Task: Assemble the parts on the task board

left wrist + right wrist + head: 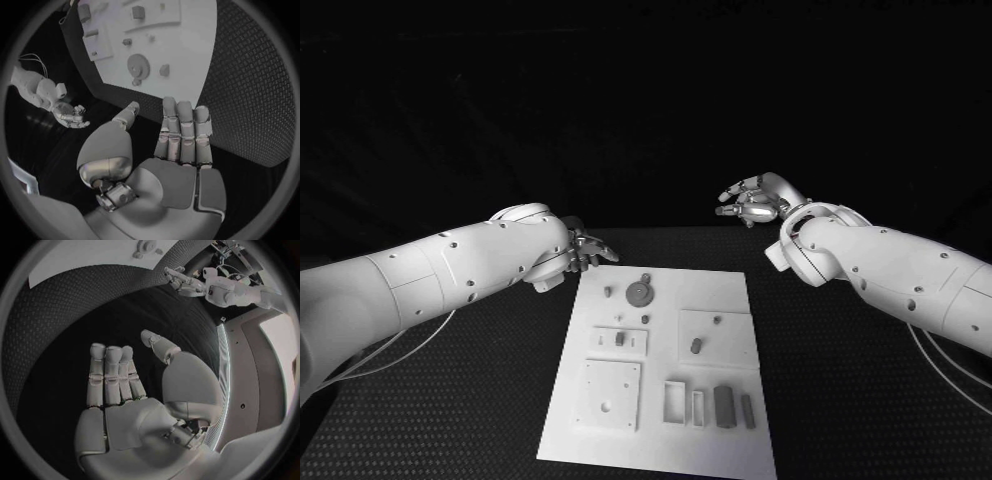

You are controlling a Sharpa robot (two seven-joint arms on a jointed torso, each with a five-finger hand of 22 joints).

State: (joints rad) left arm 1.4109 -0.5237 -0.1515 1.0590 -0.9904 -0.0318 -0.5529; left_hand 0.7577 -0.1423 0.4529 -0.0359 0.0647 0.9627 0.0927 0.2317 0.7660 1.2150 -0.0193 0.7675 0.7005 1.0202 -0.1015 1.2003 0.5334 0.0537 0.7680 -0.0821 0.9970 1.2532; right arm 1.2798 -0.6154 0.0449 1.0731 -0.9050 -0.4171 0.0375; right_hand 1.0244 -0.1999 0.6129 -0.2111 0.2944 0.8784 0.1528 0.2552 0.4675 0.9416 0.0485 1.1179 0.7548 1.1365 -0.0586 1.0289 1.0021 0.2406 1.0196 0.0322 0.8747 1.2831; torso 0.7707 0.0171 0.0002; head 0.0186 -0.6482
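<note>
The white task board (714, 285) lies flat in the middle of the black table. A round disc part (639, 292) sits near its far edge. Small dark parts stand further down it, one (695, 346) on a raised square and a longer one (724, 403) near the front. My left hand (583, 250) hovers at the board's far left corner, fingers slightly bent and close together, holding nothing. My right hand (759, 200) is raised beyond the far right corner, also empty. The left wrist view has the flat palm (181, 155) short of the board (181, 50) and disc (139, 65).
Black textured matting (848, 400) surrounds the board on all sides. In the right wrist view my right hand (125, 390) is part open over black cloth past the mat's edge, with the board's edge (87, 260) and my left hand (181, 282) beyond. The left wrist view catches my right hand (70, 114).
</note>
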